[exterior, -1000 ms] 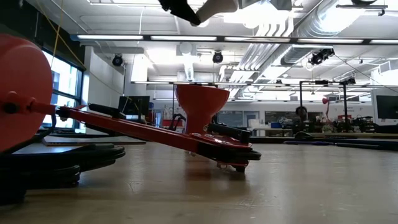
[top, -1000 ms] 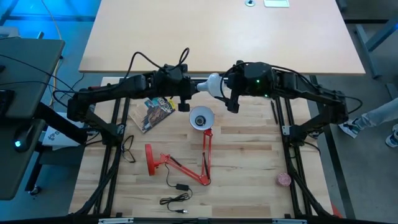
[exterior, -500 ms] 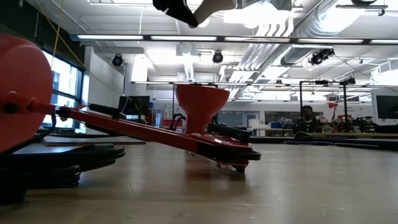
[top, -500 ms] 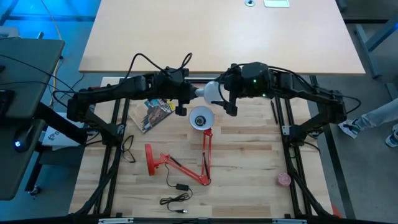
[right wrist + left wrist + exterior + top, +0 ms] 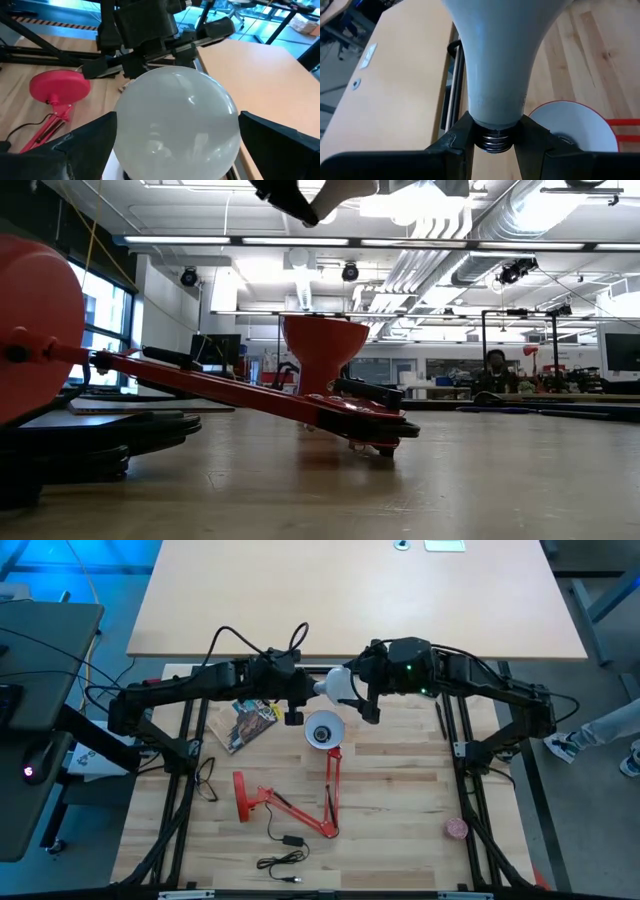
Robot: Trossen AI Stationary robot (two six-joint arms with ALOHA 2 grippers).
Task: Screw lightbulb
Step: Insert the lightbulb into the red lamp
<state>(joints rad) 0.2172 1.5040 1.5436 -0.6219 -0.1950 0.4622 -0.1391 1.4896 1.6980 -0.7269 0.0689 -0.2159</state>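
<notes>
In the high view, the left gripper (image 5: 303,690) and the right gripper (image 5: 362,692) meet over the table (image 5: 400,790) near its far edge, and the bulb (image 5: 335,686) hangs between them, above the lamp shade (image 5: 323,730). In the low view only the tip of a gripper and a part of the bulb (image 5: 345,190) show at the top edge; the lamp (image 5: 320,350) lies on the table, and the arm that shows there is the left one. In the left wrist view, the left fingers (image 5: 457,145) are clenched on the metal thread of the bulb (image 5: 500,65), with the shade (image 5: 575,125) below. In the right wrist view, the right fingers (image 5: 85,140) are spread wide on both sides of the dome (image 5: 175,125), not touching it. The risk, I think: the grip on the thread is narrow, so the bulb may tilt or slip if the right fingers close off centre. The socket in the shade is hard to make out.
</notes>
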